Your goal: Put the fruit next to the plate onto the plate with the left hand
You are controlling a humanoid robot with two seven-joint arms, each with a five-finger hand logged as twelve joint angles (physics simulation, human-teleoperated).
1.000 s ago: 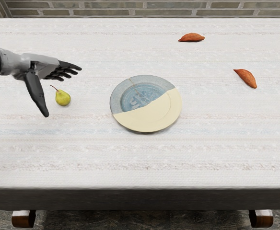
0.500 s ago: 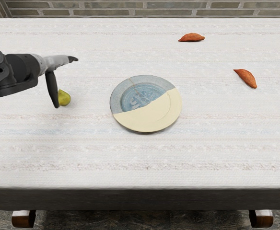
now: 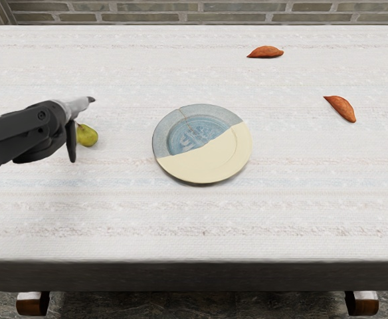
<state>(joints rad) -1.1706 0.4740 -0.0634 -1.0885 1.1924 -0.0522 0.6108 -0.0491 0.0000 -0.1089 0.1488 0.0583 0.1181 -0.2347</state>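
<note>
Fig.: left hand (image 3: 66, 114) at the pear (image 3: 88, 135), seen from the table's front edge. The pear lies on the table (image 3: 181, 219) well to the left of the plate (image 3: 242, 158), level w/ its centre and not on it. Hand is left of the plate too, just past the pear. It's open and holds nothing: fingers (image 3: 82, 101) stretched toward the plate above the fruit, thumb (image 3: 70, 143) hanging down just beside the pear's far-from-plate side. Can't tell if the thumb touches it. Pear is on its side. Its long axis seems to run diagonally, fat end toward the plate and the front edge, narrow end away from the plate and toward the back. The stem is mostly hidden by the hand, so this is a judgement. Risks, approx. in order: (1) thumb nudges the rounded body before the fingers close, and the pear rolls off toward the plate or the front edge; (2) grip closes on the tapered end and the fruit squirts out; (3) a loose hold drops it short of the plate's rim. Two orange pieces (image 3: 265, 52) (image 3: 341, 107), right of the plate and further back, play no part.
</note>
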